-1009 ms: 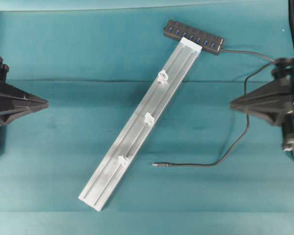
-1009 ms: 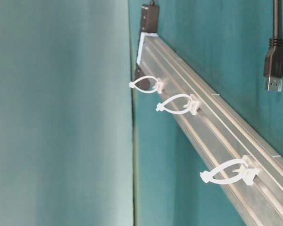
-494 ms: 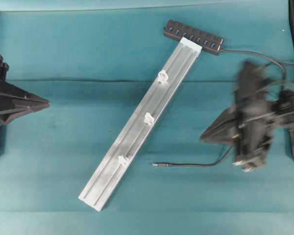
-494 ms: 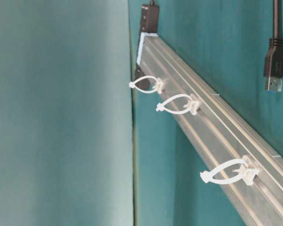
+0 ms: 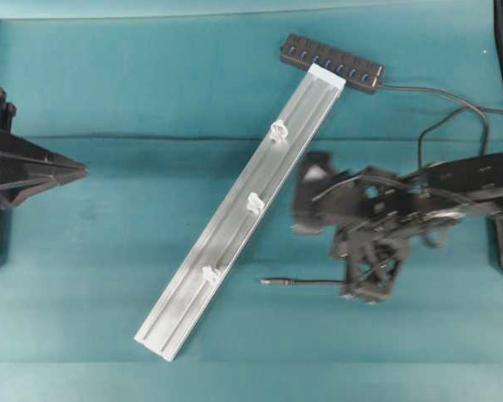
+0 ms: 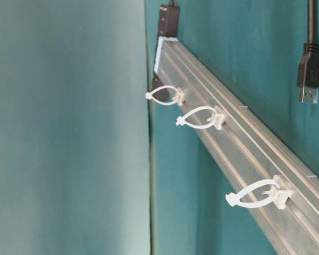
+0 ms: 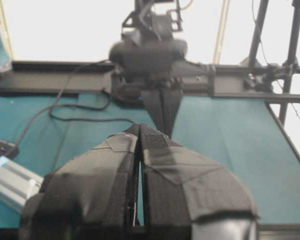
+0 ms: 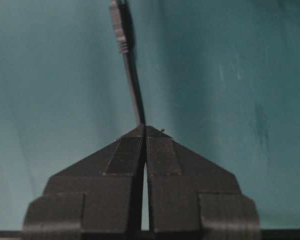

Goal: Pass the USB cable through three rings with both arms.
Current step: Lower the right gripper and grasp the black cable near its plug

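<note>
The right gripper (image 8: 144, 131), jaws pressed together and empty, hangs above the thin black USB cable (image 8: 132, 85). The left gripper (image 7: 140, 131) is likewise closed. Risk: descending with closed jaws pushes the cable aside instead of gripping it.

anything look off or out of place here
Nothing looks damaged or spilled. The rail lies diagonally across the table with all three rings upright on it, none threaded. The USB cable lies loose beside the rail, its plug toward the lowest ring.
</note>
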{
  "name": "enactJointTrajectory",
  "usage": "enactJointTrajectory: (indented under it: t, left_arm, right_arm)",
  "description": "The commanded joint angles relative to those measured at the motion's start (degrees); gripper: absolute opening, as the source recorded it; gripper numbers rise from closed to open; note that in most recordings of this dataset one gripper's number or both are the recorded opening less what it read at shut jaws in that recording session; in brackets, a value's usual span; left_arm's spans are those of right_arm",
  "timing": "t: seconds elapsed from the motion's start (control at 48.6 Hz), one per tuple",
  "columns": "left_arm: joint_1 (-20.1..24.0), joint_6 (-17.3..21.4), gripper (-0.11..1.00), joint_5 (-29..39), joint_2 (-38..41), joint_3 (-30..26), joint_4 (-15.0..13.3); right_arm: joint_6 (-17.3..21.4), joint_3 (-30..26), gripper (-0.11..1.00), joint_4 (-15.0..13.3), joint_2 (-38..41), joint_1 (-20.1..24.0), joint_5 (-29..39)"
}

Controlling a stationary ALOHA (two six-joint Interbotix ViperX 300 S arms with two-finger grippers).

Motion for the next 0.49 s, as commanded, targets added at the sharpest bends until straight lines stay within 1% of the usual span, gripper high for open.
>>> enactJointTrajectory:
  t: [0.0, 0.062, 0.124, 0.185, 0.288, 0.329, 0.371, 0.412, 0.473]
  left_arm:
    - [0.18, -0.09, -0.01, -0.35, 0.18, -1.58, 0.18]
    - [0.18, -0.18, -0.01, -0.35, 0.26, -1.58, 0.18]
    - [0.18, -0.26, -0.01, -0.26, 0.26, -1.58, 0.18]
    - [0.09, -0.26, -0.01, -0.35, 0.18, -1.58, 0.18]
    - [0.09, -0.26, -0.01, -0.35, 0.18, -1.58, 0.18]
    - [0.09, -0.26, -0.01, -0.35, 0.18, -1.58, 0.18]
    - [0.09, -0.26, -0.01, -0.26, 0.26, -1.41, 0.18]
    - [0.18, -0.26, -0.01, -0.35, 0.18, -1.41, 0.18]
    - [0.09, -0.26, -0.01, -0.26, 0.18, -1.41, 0.18]
  right_arm:
    - [-0.62, -1.14, 0.03, -0.18, 2.99, 0.0, 0.0]
    - [-0.53, -1.49, 0.09, -0.18, 4.22, 0.0, 0.0]
    - [-0.62, -1.58, 0.18, -0.18, 5.45, 0.0, 0.0]
    - [-0.7, -1.67, 0.34, -0.18, 6.24, 0.0, -0.18]
    - [-0.62, -1.41, 0.64, -0.53, 7.03, 0.18, -0.44]
    - [-0.44, -1.32, 0.75, -1.32, 7.29, 0.44, -0.62]
    - [-0.35, -1.14, 0.84, -2.29, 7.47, 0.88, -0.79]
    - [-0.35, -1.14, 0.87, -3.25, 7.65, 1.32, -0.97]
    - [-0.35, -1.05, 0.85, -4.83, 8.09, 2.02, -1.49]
